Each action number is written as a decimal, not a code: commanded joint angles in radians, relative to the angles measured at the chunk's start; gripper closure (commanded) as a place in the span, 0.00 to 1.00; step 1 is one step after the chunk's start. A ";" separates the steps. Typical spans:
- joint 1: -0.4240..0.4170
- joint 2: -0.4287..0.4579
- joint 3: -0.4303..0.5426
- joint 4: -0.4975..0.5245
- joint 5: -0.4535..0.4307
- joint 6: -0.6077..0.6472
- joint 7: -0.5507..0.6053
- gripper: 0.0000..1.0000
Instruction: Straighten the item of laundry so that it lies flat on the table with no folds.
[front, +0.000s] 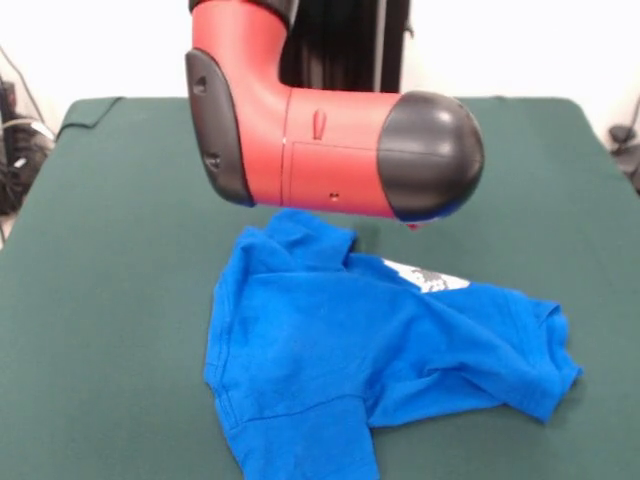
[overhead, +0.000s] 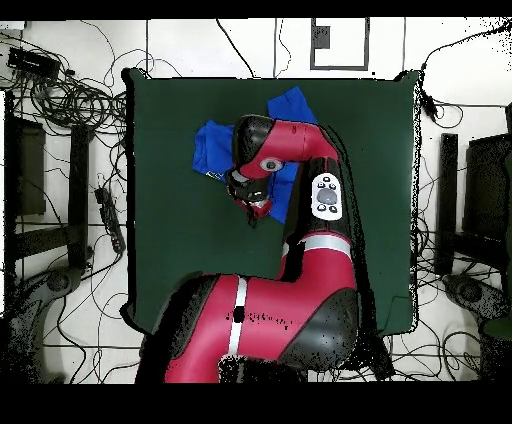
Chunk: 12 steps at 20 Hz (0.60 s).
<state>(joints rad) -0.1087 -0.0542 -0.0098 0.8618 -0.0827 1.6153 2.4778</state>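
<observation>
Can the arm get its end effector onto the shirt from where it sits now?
Probably yes. The arm hangs over the far edge of the blue shirt, and nothing else lies on the green table to block it. The end effector sits by the shirt's edge; whether it is open cannot be told.

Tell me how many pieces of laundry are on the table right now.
1: a blue T-shirt, crumpled on the green table, partly under the arm's wrist. In the overhead view the arm covers part of it, so anything small beneath it would be hidden.
</observation>
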 joint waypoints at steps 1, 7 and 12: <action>0.113 -0.082 0.027 0.177 -0.140 -0.522 -0.008 1.00; 0.281 -0.133 -0.118 0.109 -0.237 -0.536 0.218 1.00; 0.336 -0.133 -0.154 0.102 -0.189 -0.475 0.282 1.00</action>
<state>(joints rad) 0.1575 -0.1673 -0.1489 0.9077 -0.2936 1.1220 2.4778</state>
